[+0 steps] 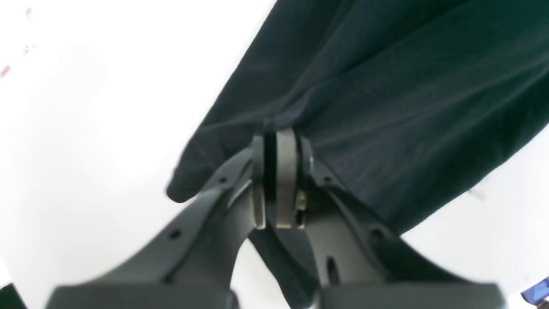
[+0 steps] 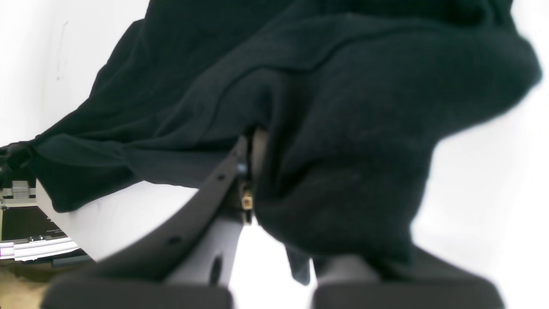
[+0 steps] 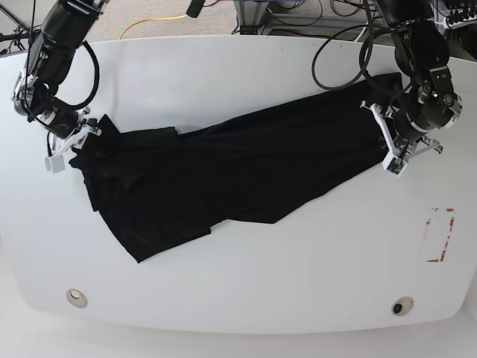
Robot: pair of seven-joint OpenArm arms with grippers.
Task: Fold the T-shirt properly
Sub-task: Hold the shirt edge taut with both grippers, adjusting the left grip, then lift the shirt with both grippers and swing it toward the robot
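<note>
The left gripper (image 1: 279,180) has its jaws pinched together on an edge of the T-shirt (image 3: 223,179), dark cloth bunching at the tips and a strip of it hanging down between the fingers. The right gripper (image 2: 253,171) is likewise clamped on the shirt, with a thick fold of fabric draped over one finger so that only the other shows (the pinch itself is mostly buried in cloth). In the base view the shirt lies stretched slantwise across the white table (image 3: 246,283), held at its two far ends, one arm at each, its wider part sagging toward the near edge in loose wrinkles. The step in hand looks like spreading the garment out before any fold is made, since it is not yet flat or squared. The next move probably calls for both arms to pull apart evenly and lay the cloth smooth, without either grip slipping off the limp fabric.
</note>
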